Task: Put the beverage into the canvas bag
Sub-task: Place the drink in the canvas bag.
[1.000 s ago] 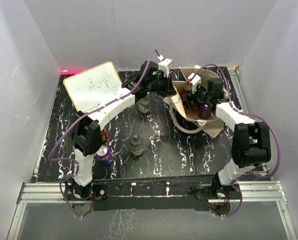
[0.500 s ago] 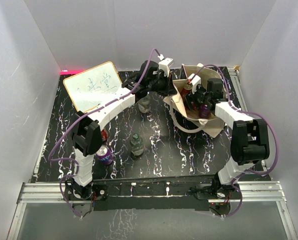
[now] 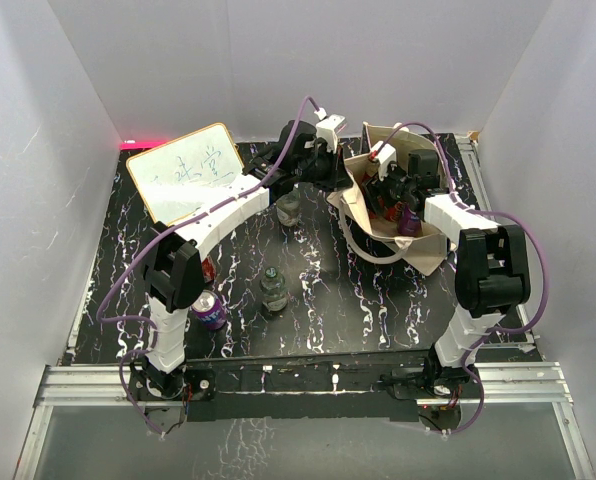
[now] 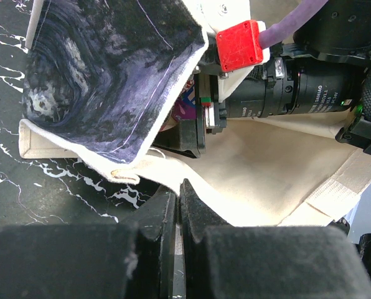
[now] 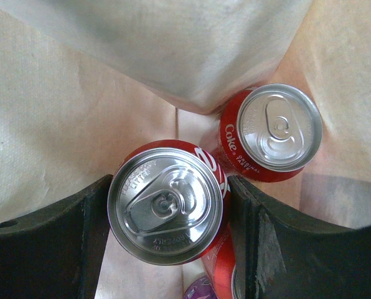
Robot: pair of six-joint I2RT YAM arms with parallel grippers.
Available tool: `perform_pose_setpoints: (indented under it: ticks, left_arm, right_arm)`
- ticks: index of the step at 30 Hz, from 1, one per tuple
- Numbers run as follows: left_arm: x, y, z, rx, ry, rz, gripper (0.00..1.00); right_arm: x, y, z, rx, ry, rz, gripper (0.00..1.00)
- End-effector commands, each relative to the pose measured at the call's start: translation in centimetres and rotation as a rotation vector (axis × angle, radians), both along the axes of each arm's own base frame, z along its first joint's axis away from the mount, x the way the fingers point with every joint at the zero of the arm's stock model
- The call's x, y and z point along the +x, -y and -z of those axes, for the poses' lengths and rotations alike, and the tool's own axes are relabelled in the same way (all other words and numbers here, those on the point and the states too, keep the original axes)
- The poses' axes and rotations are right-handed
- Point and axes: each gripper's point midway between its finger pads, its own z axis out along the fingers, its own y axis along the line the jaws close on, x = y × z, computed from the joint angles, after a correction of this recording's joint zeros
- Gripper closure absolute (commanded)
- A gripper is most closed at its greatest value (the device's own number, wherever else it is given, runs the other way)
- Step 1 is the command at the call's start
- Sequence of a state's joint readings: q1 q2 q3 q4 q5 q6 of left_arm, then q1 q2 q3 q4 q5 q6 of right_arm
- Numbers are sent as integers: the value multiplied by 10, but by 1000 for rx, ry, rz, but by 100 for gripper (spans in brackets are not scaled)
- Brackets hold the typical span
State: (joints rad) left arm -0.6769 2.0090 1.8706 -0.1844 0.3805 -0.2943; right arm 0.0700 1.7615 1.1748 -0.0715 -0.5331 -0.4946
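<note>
beverage can (image 5: pixel 165 202), red with a silver lid, clamped upright between the fingers of the right gripper (image 5: pixel 168 218), jaws about half spread and pressed against both its sides. located inside the canvas bag (image 5: pixel 73 118), low in the mouth, beige cloth all around. in the top view almost fully hidden by the right gripper (image 3: pixel 391 190) and the walls of the bag (image 3: pixel 426 252).

left gripper (image 4: pixel 178 202) fully closed, probably pinching the near rim of the bag (image 4: pixel 254 168). exact contact cut off by its own dark fingers.

readable: "coke" and "original" on a second red can (image 5: pixel 279 128), upright just beside the held one. hard to tell if touching. embossed words around the held can's lid, too faint to read. small white print on the lens barrel (image 4: pixel 285 93) in the left wrist view, too small to read. blue handwriting on the whiteboard (image 3: pixel 186 172), not legible.

also in the bag: a purple can (image 5: pixel 201 290), cut off at the lower edge of the right wrist view.

on the black marbled table (image 3: pixel 358 310), outside the bag: near bottle (image 3: pixel 274 288), far bottle (image 3: pixel 289 208) partly under the left arm, and another purple can (image 3: pixel 210 311) beside the left arm.
</note>
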Motion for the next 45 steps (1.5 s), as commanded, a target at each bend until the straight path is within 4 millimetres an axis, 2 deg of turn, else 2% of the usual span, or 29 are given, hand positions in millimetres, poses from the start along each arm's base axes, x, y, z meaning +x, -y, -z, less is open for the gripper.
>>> perform_pose_setpoints:
  ticks: [1,5,9,19,25,30,36,37,38,45]
  left_arm:
    - [7,4,-47,-74,107,6,100]
    - [10,6,-56,-88,124,5,100]
    - [12,7,-58,-94,129,6,100]
    - [13,6,-57,-98,125,3,100]
    - [13,5,-56,-99,122,2,100]
    - [12,4,-57,-98,122,1,100]
    - [11,4,-60,-103,125,-1,100]
    - [11,4,-60,-104,124,-2,100]
    - [11,4,-60,-106,124,0,100]
    - [11,4,-62,-111,125,-1,100]
  right_arm:
    - [2,13,17,-40,-51,49,63]
    - [2,14,14,-49,-54,46,53]
    - [5,10,2,-26,-53,36,41]
    - [10,0,-25,44,-55,30,26]
    - [5,0,-25,40,-61,25,21]
    - [5,0,-32,55,-57,33,18]
    - [11,-2,-55,89,-37,53,15]
    - [10,-3,-70,96,-6,53,15]
    - [10,-4,-77,104,5,53,15]
    - [12,-3,-103,123,47,75,15]
